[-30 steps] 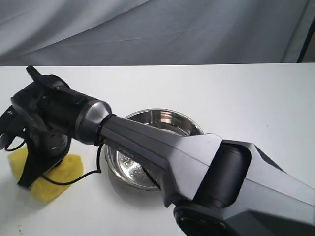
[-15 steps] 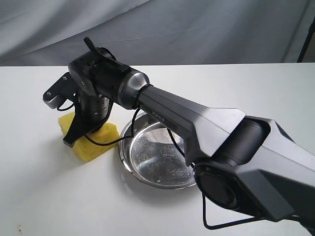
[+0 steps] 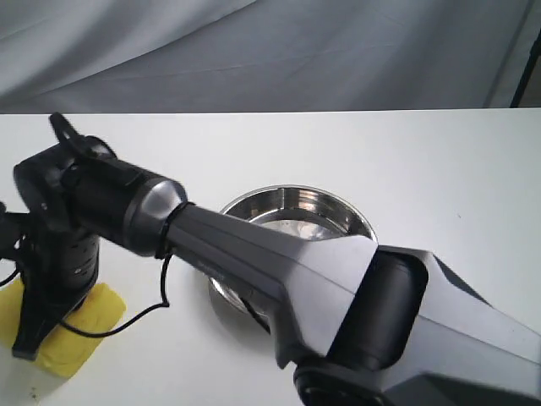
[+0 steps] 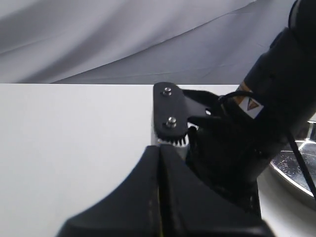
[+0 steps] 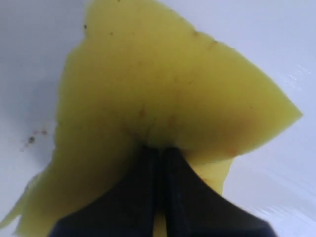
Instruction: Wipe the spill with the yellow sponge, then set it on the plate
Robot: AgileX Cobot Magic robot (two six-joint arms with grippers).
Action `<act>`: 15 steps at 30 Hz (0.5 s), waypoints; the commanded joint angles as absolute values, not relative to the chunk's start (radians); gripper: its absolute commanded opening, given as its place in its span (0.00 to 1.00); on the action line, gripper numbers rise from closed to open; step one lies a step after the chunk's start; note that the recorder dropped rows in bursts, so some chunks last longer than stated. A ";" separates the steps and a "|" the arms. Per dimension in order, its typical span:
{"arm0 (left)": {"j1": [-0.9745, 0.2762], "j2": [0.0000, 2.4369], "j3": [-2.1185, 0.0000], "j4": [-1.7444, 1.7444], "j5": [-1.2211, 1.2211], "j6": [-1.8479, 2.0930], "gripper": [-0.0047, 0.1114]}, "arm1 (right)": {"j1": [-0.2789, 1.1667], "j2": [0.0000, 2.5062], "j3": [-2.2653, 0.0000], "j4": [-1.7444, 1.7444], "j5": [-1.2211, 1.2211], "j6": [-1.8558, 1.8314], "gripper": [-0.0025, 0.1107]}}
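The yellow sponge [image 3: 100,309] lies on the desk [image 3: 439,169] at the left of the exterior view, well apart from the plate [image 3: 338,207]. The right gripper [image 5: 160,154] is clamped on a pinch of its foam. The left gripper [image 4: 159,158] is pressed together on nothing. Brown specks [image 5: 30,139] show beside the sponge. So shallow a pinch may slip free in the lift, dropping the sponge short of the plate.

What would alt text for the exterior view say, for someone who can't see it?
A black robot arm reaches across a white table, its hand pressing a yellow sponge onto the tabletop at lower left. A shiny steel plate sits behind the arm, partly hidden.
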State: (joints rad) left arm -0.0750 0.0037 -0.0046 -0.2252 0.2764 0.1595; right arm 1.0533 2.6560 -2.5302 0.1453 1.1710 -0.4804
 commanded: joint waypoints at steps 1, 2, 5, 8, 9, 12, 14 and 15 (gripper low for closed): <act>-0.080 0.000 0.000 -0.225 0.266 0.158 0.04 | 1.098 2.671 -2.521 0.130 1.214 -0.498 0.02; -0.080 0.000 0.000 -0.225 0.266 0.158 0.04 | 1.098 2.671 -2.521 0.104 1.209 -0.485 0.02; -0.080 0.000 0.000 -0.225 0.266 0.158 0.04 | 1.084 2.671 -2.521 -0.022 1.193 -0.408 0.02; -0.080 0.000 0.000 -0.225 0.266 0.158 0.04 | 1.047 2.671 -2.521 -0.163 1.190 -0.304 0.02; -0.080 0.000 0.000 -0.225 0.266 0.158 0.04 | 1.029 2.671 -2.521 -0.182 1.190 -0.275 0.02; -0.080 0.000 0.000 -0.225 0.266 0.158 0.04 | 0.963 2.671 -2.521 -0.176 1.190 -0.218 0.02; -0.080 0.000 0.000 -0.225 0.266 0.158 0.04 | 0.923 2.671 -2.521 -0.165 1.186 -0.202 0.02; -0.080 0.000 0.000 -0.225 0.266 0.158 0.04 | 0.903 2.671 -2.521 -0.165 1.179 -0.191 0.02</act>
State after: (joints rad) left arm -0.0750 0.0037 -0.0046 -0.2252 0.2764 0.1595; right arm 0.9652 2.6560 -2.5302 -0.1022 1.1610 -0.2280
